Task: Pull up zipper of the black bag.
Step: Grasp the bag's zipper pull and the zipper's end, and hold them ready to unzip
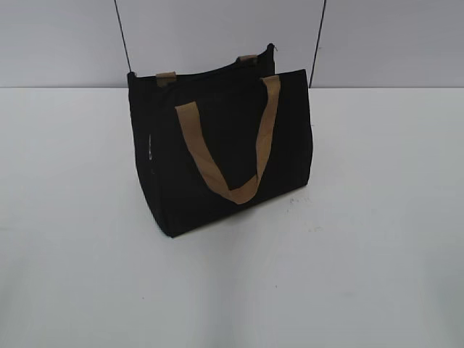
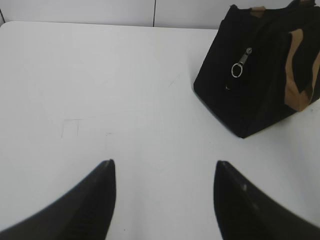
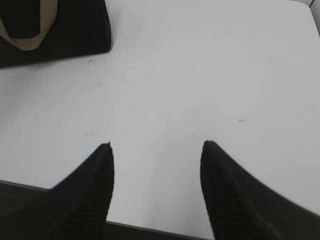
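Observation:
The black bag stands upright on the white table, with a tan strap handle hanging down its front. In the left wrist view the black bag is at the upper right, and the zipper, a small silvery slider with a ring pull, hangs on its end panel. My left gripper is open and empty over bare table, well short of the bag. My right gripper is open and empty near the table's front edge, with the bag's lower corner at the upper left. Neither gripper shows in the exterior view.
The white table spreads wide around the bag. A grey wall stands close behind it, with two thin dark cables running up it. The table's front edge lies just under the right gripper.

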{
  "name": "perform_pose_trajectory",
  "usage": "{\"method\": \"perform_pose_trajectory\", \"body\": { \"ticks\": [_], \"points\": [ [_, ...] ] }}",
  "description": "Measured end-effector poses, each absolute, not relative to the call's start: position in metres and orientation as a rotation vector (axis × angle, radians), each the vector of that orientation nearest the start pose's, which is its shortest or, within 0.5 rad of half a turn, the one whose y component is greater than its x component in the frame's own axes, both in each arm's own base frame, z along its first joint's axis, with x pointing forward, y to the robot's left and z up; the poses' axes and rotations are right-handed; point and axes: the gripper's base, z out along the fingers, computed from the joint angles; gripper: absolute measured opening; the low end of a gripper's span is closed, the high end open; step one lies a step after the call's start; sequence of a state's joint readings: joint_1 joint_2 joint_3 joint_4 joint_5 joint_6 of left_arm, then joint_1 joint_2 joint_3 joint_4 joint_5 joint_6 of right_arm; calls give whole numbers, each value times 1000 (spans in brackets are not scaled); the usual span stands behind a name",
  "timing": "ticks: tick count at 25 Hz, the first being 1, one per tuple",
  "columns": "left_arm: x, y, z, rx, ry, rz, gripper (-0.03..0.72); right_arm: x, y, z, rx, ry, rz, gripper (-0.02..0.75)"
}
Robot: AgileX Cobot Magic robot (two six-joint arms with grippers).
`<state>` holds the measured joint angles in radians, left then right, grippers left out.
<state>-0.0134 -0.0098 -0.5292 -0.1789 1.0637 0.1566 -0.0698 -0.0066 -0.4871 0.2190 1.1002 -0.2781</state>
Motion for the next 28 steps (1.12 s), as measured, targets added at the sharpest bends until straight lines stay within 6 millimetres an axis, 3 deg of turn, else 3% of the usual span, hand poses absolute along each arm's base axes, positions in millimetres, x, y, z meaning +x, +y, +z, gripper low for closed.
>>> {"method": "perform_pose_trajectory", "body": {
  "ticks": [28],
  "points": [
    [-11, -14, 286, 182, 1990, -121, 466, -6, 18, 272, -230, 2057, 51, 434]
  ]
}}
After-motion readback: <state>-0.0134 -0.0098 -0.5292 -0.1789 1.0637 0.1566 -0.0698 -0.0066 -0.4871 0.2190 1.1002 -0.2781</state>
